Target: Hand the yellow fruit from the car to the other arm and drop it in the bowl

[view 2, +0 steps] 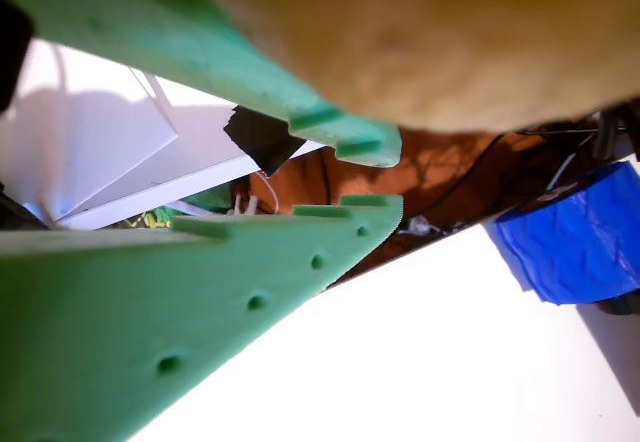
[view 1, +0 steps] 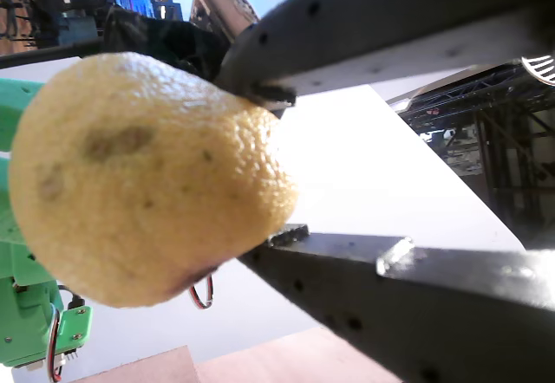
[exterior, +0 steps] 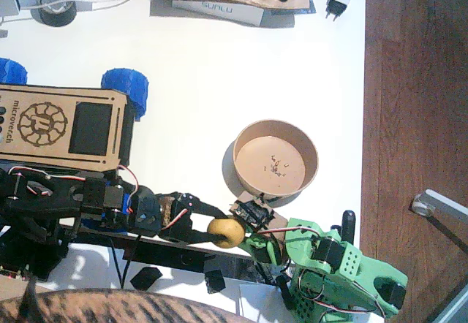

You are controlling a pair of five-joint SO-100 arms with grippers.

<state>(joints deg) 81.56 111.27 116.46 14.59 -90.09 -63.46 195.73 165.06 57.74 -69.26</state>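
— What do you have on screen, starting with the big things?

— I see the white bench (exterior: 219,82) filling most of the fixed view. The car (exterior: 62,127) sits at its left side, well apart from the bowl (exterior: 276,158), with blue wheels (exterior: 126,89) showing along its far edge. The bowl stands to the right of the car, upright, with a few crumbs in it and nothing else.

— And the arms?

— My left arm (exterior: 80,206), the black one, stretches along the near edge of the bench, just in front of the car, reaching towards the bowl's near side. The green arm (exterior: 329,264) is on the right, in front of the bowl and closer to me.

— Where is the fruit?

— The yellow fruit (exterior: 226,231) is in front of the bowl, off to its near left, between the two arms and clear of the car. In a wrist view the left claw (view 1: 277,162) has its black fingers (view 1: 347,270) pressed on the fruit from both sides, so it is gripping it.

— Has the green one got it too?

— The right claw (view 2: 365,174) sits right at the fruit; in a wrist view the yellow skin lies against the upper green finger (view 2: 200,52), and the tips stand only narrowly apart beside it. Whether it grips, I cannot tell.
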